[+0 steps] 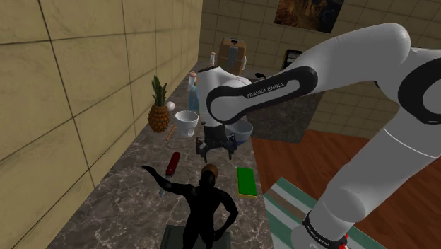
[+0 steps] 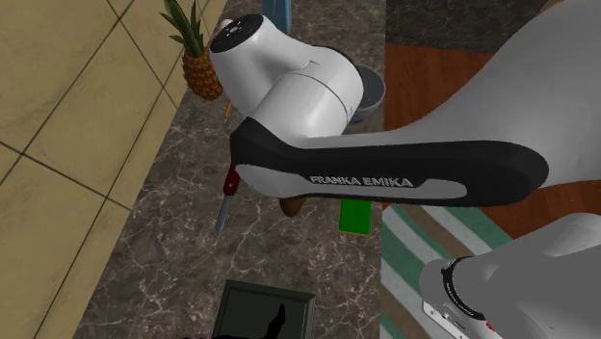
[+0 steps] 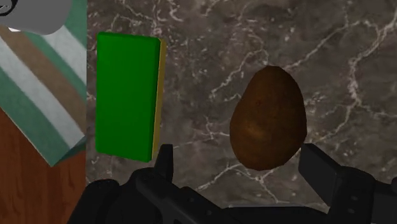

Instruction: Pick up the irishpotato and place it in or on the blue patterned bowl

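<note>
Wrist view, 1 potato (image 3: 267, 119), 1 sponge (image 3: 126, 95) perhaps

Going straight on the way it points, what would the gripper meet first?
Probably the brown potato, which lies on the marbled counter between the fingers of the open gripper; how far off is unclear.

White Franka arm (image 1: 332, 92) reaches from lower right toward upper left over dark veined marble counter (image 1: 134, 191); all-black two-finger gripper (image 1: 215, 151) points down, fingers parted, just above brown oval potato (image 1: 209, 169); grey-blue round bowl (image 1: 245, 130) behind the gripper, partly hidden by the arm; flat green rectangular sponge (image 1: 247, 181) right of the potato; red-and-black elongated tool (image 1: 172, 164) left of it; black human-shaped figurine (image 1: 205, 209) in front, near bottom edge; pineapple with green crown (image 1: 158, 107) and white footed bowl (image 1: 187, 122) by beige tiled wall (image 1: 63, 78).
</note>
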